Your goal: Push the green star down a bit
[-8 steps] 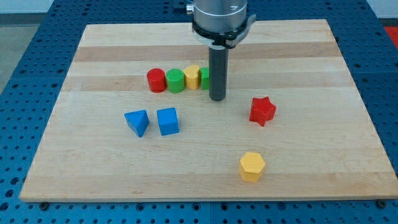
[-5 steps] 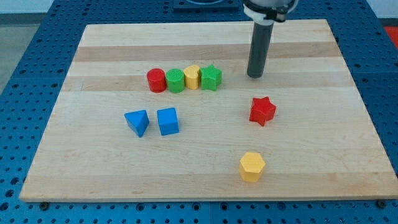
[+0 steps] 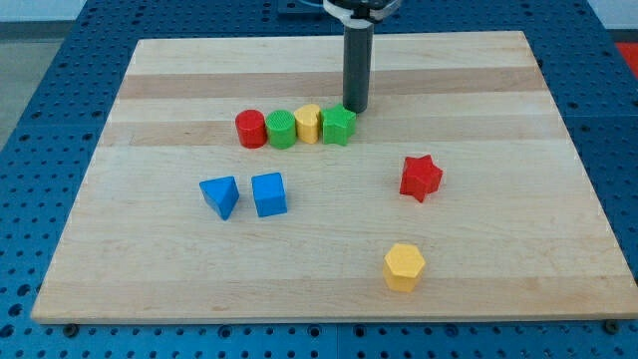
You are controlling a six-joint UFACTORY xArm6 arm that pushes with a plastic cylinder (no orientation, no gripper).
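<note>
The green star (image 3: 339, 126) sits at the right end of a row of four blocks in the upper middle of the board. To its left stand a yellow block (image 3: 308, 123), a green cylinder (image 3: 282, 130) and a red cylinder (image 3: 250, 130). My tip (image 3: 355, 109) rests on the board just above and slightly right of the green star, touching or nearly touching its upper edge.
A red star (image 3: 420, 178) lies right of centre. A blue triangular block (image 3: 220, 195) and a blue cube (image 3: 269, 194) sit left of centre. A yellow hexagon (image 3: 404, 266) lies near the bottom. The wooden board (image 3: 558, 199) ends on a blue perforated table.
My tip moved from beside the green star out to the upper right, then back left to just above the star. The blocks have not visibly moved.
</note>
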